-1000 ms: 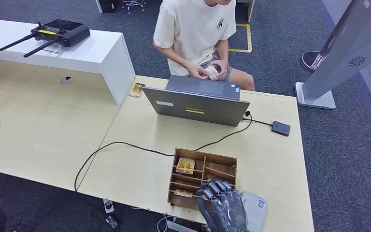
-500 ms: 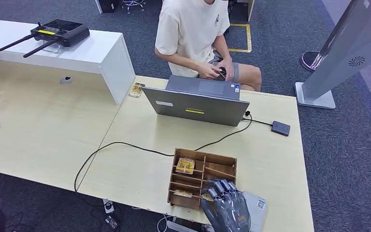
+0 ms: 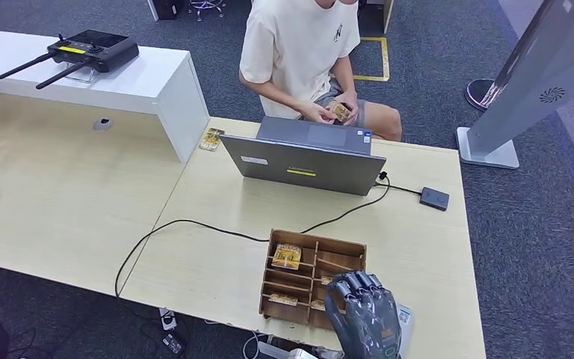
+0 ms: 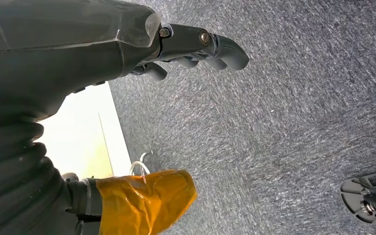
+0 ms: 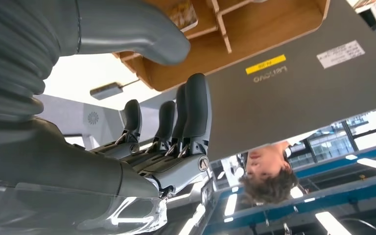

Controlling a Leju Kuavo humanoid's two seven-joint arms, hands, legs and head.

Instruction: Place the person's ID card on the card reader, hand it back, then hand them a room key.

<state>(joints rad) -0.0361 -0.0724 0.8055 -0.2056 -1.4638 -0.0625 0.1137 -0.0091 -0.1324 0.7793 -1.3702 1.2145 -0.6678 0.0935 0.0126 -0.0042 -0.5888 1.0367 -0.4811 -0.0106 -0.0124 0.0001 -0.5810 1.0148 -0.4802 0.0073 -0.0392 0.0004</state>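
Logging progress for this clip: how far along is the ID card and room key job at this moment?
Looks done: the person behind the laptop holds a small card, so the ID seems returned, with nothing lying on the card reader. In hand: the right hand hovers open over the wooden organizer, holding nothing. Left: picking a room key and handing it over.

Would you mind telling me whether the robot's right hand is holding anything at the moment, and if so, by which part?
Nothing is held: the right hand hovers open above the wooden organizer box, fingers extended and apart from the thumb.
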